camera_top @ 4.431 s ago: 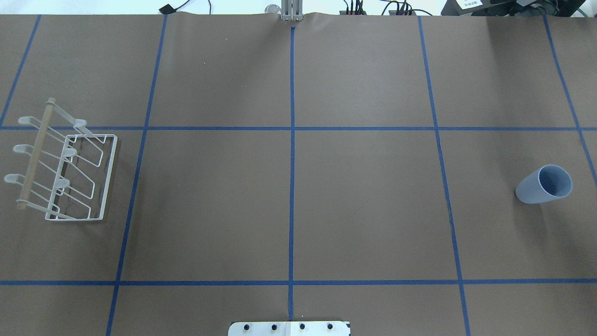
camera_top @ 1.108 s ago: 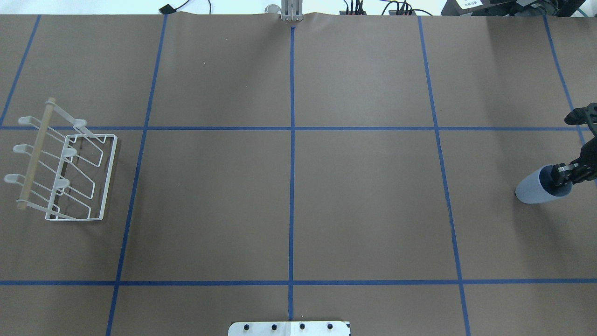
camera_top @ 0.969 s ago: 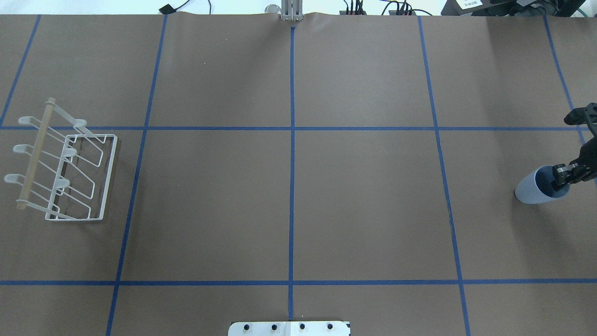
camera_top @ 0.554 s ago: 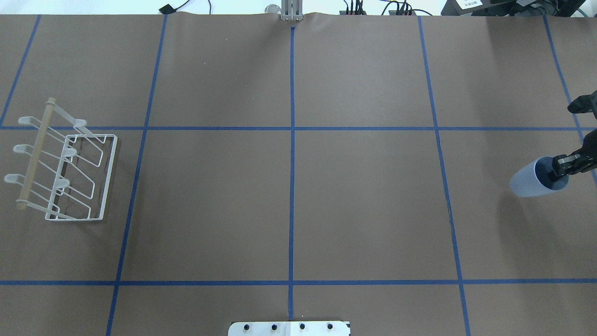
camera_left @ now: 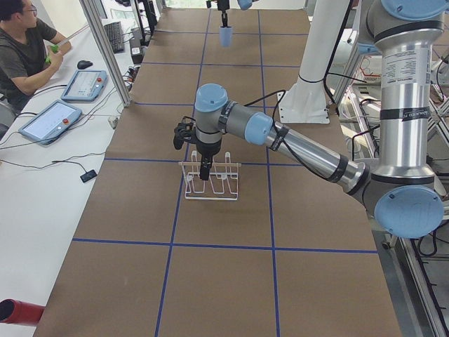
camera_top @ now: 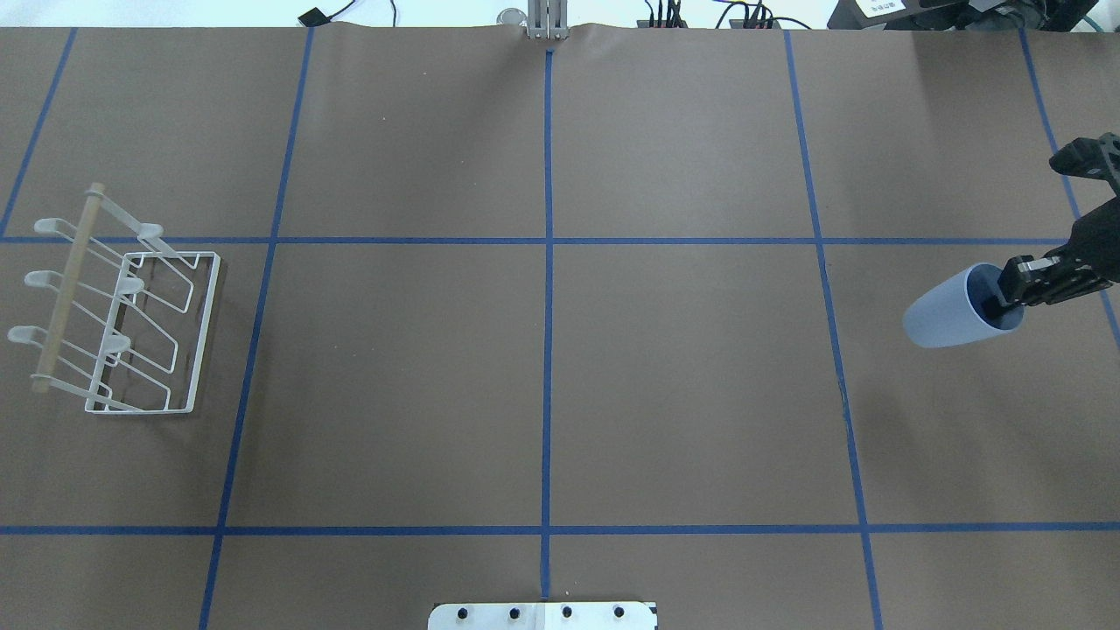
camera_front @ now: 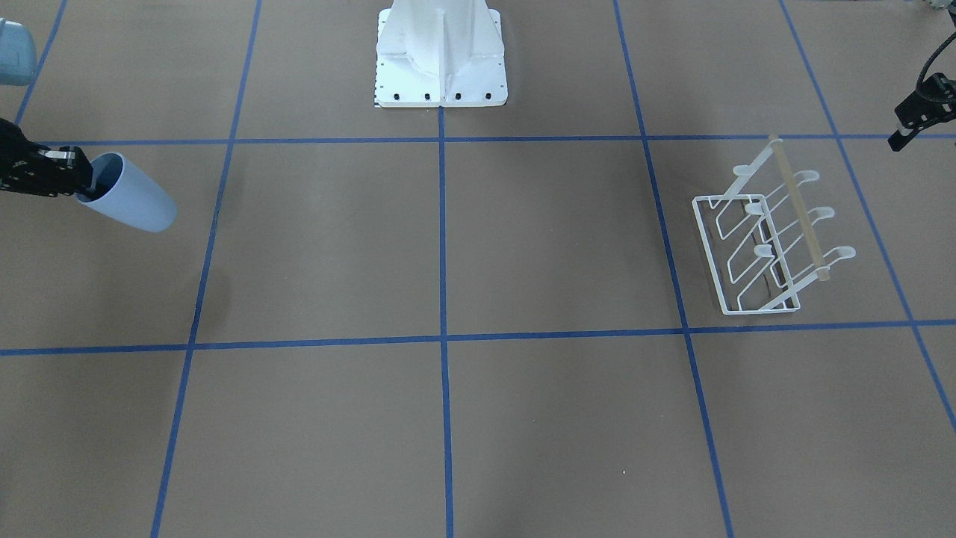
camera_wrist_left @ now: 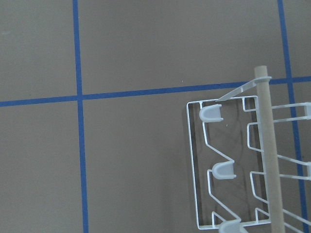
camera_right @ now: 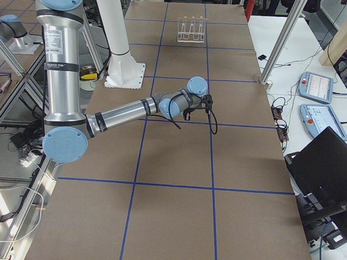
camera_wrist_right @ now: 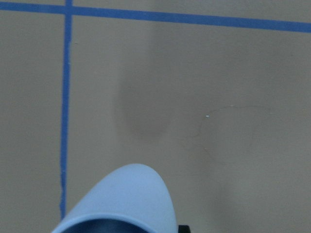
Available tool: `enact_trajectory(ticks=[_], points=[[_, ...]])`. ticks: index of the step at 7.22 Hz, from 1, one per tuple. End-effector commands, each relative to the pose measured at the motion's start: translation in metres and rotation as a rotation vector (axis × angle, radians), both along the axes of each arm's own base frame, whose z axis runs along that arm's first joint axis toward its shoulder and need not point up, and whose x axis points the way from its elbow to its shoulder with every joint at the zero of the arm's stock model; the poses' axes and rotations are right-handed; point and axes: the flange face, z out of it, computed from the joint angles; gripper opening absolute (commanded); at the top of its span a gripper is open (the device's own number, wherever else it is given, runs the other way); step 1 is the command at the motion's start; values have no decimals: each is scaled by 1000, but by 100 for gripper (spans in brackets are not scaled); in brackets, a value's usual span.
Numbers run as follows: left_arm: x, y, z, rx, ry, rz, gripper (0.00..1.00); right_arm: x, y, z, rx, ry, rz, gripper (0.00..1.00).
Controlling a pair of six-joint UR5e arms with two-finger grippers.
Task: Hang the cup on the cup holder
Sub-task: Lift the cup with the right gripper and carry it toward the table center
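My right gripper (camera_top: 1002, 295) is shut on the rim of the light blue cup (camera_top: 949, 312), with one finger inside it. It holds the cup tilted on its side above the table at the right. The cup also shows in the front view (camera_front: 131, 203) with the gripper (camera_front: 81, 187), and in the right wrist view (camera_wrist_right: 126, 204). The white wire cup holder (camera_top: 204, 332) with its wooden bar stands at the far left, empty; it also shows in the front view (camera_front: 709, 254). My left gripper (camera_left: 204, 170) hangs over the holder (camera_wrist_left: 269, 160). I cannot tell whether it is open or shut.
The white robot pedestal (camera_front: 441, 60) stands at the robot's edge of the table, in the middle. Blue tape lines divide the brown table top. An operator (camera_left: 21, 49) sits at a side desk with tablets beyond the table's far edge.
My right gripper came in, shut on the cup's rim, lifted it off the table and carried it leftward toward the table's middle. The cup holder has not moved.
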Motion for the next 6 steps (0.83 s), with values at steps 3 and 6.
enact_trajectory(ticks=[3,6], points=[[24,-13,-50,30,130,-135,98,-24,-8,-113,-215,-207,227,0],[91,-17,-109,-82,302,-222,98,-66,2,-161,-306,-314,289,0]])
